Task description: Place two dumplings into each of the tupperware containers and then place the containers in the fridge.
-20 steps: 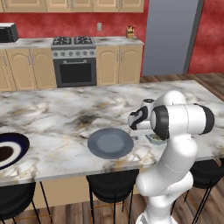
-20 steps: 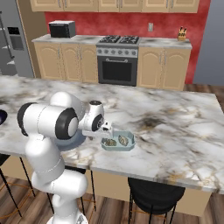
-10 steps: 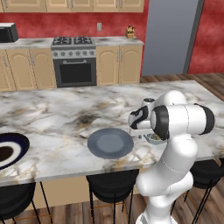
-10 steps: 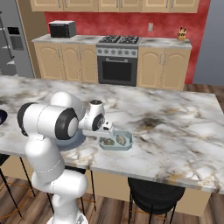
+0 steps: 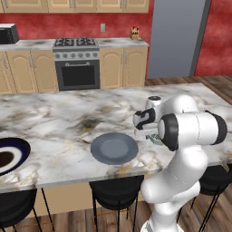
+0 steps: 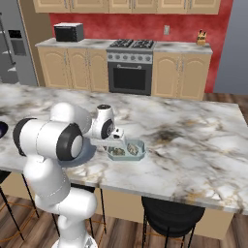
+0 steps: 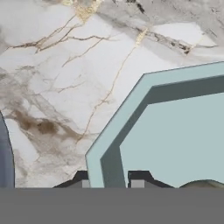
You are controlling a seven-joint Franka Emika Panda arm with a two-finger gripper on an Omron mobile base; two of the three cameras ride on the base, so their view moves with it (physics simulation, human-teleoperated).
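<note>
Gripping: the end effector (image 7: 107,183) has its two dark fingertips (image 7: 139,178) pinching the rim of the pale bluish tupperware container (image 7: 175,131), one tip outside the wall and one inside, as the hand view shows.
Container position: the pale bluish tupperware container (image 6: 130,149) is held just above the marble tabletop (image 6: 193,140), near the edge closest to the robot, just in front of the white wrist.
Container from the left: only a sliver of the pale bluish tupperware container (image 5: 154,138) shows beside the arm's big dark-ringed joint.
Dumplings: two speckled tan dumplings (image 6: 119,150) lie inside the container; in the hand view the top of one dumpling (image 7: 202,183) peeks up at the bottom edge.
Grey dish: a round, shallow grey dish (image 5: 114,148) lies on the tabletop just to the left of the container, apart from it; its dark rim (image 7: 4,157) curves along the left edge of the hand view.
Plate: a dark-blue-and-white plate (image 5: 10,156) lies at the far left of the tabletop, well apart from the container.
Fridge: the grey fridge (image 6: 17,43) with its dark dispenser panel stands by the back wall, left in the right base view.
Background: a steel oven (image 5: 77,63) with a black window sits among tan cabinets against the red wall.
</note>
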